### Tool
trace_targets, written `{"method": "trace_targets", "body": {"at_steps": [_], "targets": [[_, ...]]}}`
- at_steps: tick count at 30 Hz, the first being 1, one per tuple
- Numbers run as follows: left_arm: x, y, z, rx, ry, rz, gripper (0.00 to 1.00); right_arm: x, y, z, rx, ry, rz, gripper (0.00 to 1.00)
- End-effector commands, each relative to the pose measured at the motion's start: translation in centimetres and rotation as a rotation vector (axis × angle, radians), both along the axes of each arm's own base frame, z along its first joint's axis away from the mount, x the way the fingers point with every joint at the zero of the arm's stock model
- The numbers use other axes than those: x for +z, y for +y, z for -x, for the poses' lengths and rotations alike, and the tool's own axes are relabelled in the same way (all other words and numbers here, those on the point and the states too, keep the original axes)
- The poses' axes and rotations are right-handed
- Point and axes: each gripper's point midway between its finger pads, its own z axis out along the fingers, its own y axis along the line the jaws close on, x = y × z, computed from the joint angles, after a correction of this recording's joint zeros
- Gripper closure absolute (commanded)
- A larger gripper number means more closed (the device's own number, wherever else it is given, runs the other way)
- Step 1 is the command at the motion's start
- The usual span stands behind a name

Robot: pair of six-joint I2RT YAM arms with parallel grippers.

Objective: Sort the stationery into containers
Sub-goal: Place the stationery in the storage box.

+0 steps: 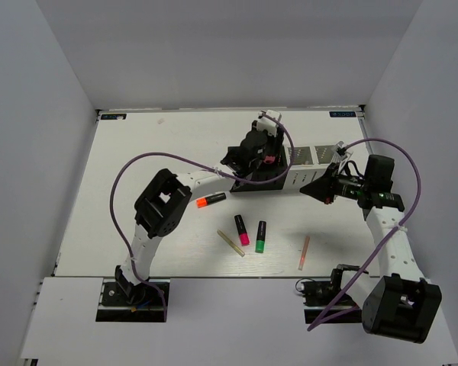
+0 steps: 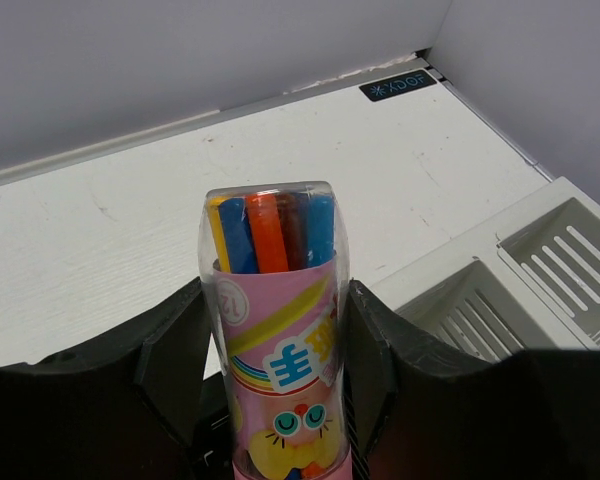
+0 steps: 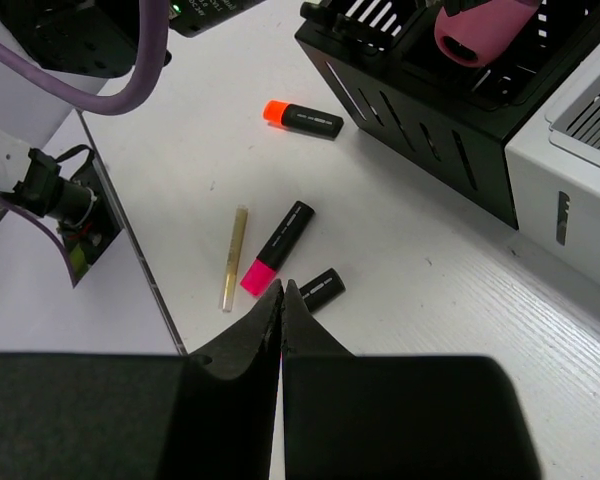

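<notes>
Sorting was judged barely begun: the orange highlighter (image 1: 211, 200), pink highlighter (image 1: 241, 229), green highlighter (image 1: 260, 236), beige stick (image 1: 230, 243) and salmon stick (image 1: 304, 252) lay unsorted on the table (image 1: 137, 152). A clear tube of pens (image 2: 272, 240) was clamped in the left gripper (image 2: 273, 320) at the black cups (image 3: 420, 110). The right gripper (image 3: 282, 300) was pressed together, empty.

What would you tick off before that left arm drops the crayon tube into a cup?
1. Hold: ok, the left gripper clamps the crayon tube from both sides.
2. Aim: ok, the tube's pink end sits at the black cup mouth.
3. Depth inside that cup: cannot tell.
4. Other arm clear: ok, the right gripper is shut, empty, near the white cups.
5. Sorting finished: not ok; orange highlighter, pink highlighter, green highlighter, beige stick and salmon stick lie on the table.
</notes>
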Motion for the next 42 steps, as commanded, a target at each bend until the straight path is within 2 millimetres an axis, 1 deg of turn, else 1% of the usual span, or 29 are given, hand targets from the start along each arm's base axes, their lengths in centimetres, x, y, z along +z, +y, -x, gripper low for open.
{"method": "trace_targets", "body": {"at_steps": [1,3,5,6,7,9,12,13,16,19,21,22,23,24,31,34,37,40,41,42], "targets": [[2.4,0.0,-0.2,-0.018,-0.054,0.058,1.0,0.2,0.1,0.6,0.039,-0.008,-0.038,1.0],[2.4,0.0,-0.1,-0.025,-0.058,0.065,1.0,0.4,0.1,0.9,0.051,-0.013,-0.054,1.0],[1.9,0.1,0.1,-0.03,-0.054,0.071,1.0,0.5,0.1,1.0,0.062,-0.017,-0.063,1.0],[1.3,0.0,0.2,-0.034,-0.045,0.067,1.0,0.5,0.1,1.1,0.067,-0.017,-0.07,0.99],[1.5,-0.1,0.3,-0.04,-0.046,0.069,1.0,0.5,0.1,1.2,0.072,-0.017,-0.073,0.96],[0.9,0.0,0.5,-0.042,-0.032,0.073,1.0,0.6,0.1,1.3,0.077,-0.023,-0.08,0.92],[0.8,-0.2,0.7,-0.048,-0.023,0.082,0.99,0.6,0.0,1.3,0.08,-0.019,-0.09,0.92],[0.7,-0.1,0.6,-0.046,-0.021,0.082,0.99,0.7,0.0,1.4,0.086,-0.023,-0.092,0.91],[0.5,-0.2,0.8,-0.05,-0.013,0.085,0.93,0.7,-0.1,1.5,0.09,-0.021,-0.102,0.89],[0.4,-0.2,0.9,-0.049,-0.006,0.092,0.84,0.7,-0.2,1.5,0.09,-0.019,-0.108,0.88],[0.5,-0.2,0.9,-0.048,-0.006,0.094,0.83,0.8,-0.2,1.5,0.092,-0.02,-0.112,0.87],[0.8,-0.3,1.1,-0.054,-0.008,0.099,0.81,0.8,-0.2,1.6,0.096,-0.023,-0.112,0.86],[0.6,-0.2,1.1,-0.051,-0.006,0.097,0.79,0.8,-0.2,1.5,0.092,-0.024,-0.111,0.85],[0.7,-0.2,1.1,-0.05,-0.008,0.099,0.73,0.8,-0.2,1.6,0.094,-0.024,-0.112,0.85],[1.2,-0.3,1.5,-0.051,-0.01,0.105,0.48,0.8,-0.3,1.6,0.098,-0.021,-0.119,0.82],[1.6,-0.4,1.8,-0.059,-0.013,0.104,0.33,0.8,-0.3,1.6,0.1,-0.019,-0.12,0.81],[2.2,-0.4,2.0,-0.06,-0.023,0.106,0.27,0.9,-0.3,1.7,0.099,-0.018,-0.123,0.81],[2.9,-0.4,2.3,-0.06,-0.03,0.114,0.26,0.9,-0.3,1.7,0.1,-0.017,-0.124,0.81],[2.9,-0.4,2.5,-0.063,-0.03,0.109,0.26,0.9,-0.3,1.7,0.103,-0.022,-0.124,0.81],[3.3,-0.5,2.7,-0.066,-0.034,0.112,0.24,1.0,-0.3,1.7,0.103,-0.025,-0.124,0.8]]}}
